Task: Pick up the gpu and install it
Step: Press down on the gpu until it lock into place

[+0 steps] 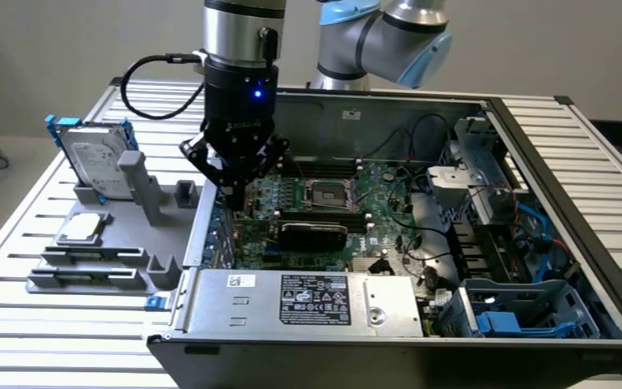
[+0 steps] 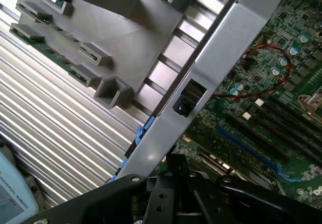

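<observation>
While your gripper hung clenched over the edge of the motherboard nearest the exterior view's left, hard by the wall of the open computer case, I could make out nothing between its fingers, in the exterior view or the wrist view. So you were carrying nothing, as far as I could judge.

The gpu was, I believe, the black bar-shaped piece on the motherboard just below the processor socket, though I could not tell whether it was fully seated. It lay a short way from the gripper toward the exterior view's right and a little nearer that camera. Its long axis ran across the exterior view from left to right, roughly parallel with the power supply in front of it. You had one arm, so there was no nearer hand to choose.

By count you had:
- one gripper
- one gpu
- one case

On the table outside the case there was:
- one grey holder
- one hard drive with blue rails, standing upright in the holder
- one square processor chip, lying flat in it
- two memory sticks, standing on their long edges in it

The holder stood well apart from the gpu, with the case wall between them.
</observation>
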You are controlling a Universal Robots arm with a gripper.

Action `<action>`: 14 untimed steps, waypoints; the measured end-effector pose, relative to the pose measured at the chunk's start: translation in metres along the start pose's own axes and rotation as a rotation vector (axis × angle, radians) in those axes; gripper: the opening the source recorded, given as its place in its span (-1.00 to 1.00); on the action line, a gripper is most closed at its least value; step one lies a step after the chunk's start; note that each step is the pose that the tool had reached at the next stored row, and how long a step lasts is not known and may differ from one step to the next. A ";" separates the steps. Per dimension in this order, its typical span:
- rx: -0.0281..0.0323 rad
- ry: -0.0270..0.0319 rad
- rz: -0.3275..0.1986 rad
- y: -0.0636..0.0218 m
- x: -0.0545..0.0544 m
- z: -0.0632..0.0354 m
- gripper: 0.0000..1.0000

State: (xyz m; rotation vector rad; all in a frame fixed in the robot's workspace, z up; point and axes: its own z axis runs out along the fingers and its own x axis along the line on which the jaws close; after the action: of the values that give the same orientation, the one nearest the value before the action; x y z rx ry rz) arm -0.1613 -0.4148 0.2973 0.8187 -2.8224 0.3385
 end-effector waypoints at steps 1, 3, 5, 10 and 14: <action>-0.0007 0.0004 0.010 -0.0001 0.000 0.0001 -0.79; -0.0015 0.0010 0.026 -0.0002 0.000 0.0001 -0.79; -0.0022 0.0013 0.038 -0.0004 0.000 0.0000 -0.79; -0.0106 0.0036 0.052 -0.0003 0.001 -0.0030 -0.79; -0.0118 0.0066 0.060 -0.0011 0.002 -0.0071 -0.79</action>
State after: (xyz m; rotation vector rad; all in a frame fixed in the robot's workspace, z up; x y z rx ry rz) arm -0.1615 -0.4147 0.3047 0.7298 -2.8447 0.3324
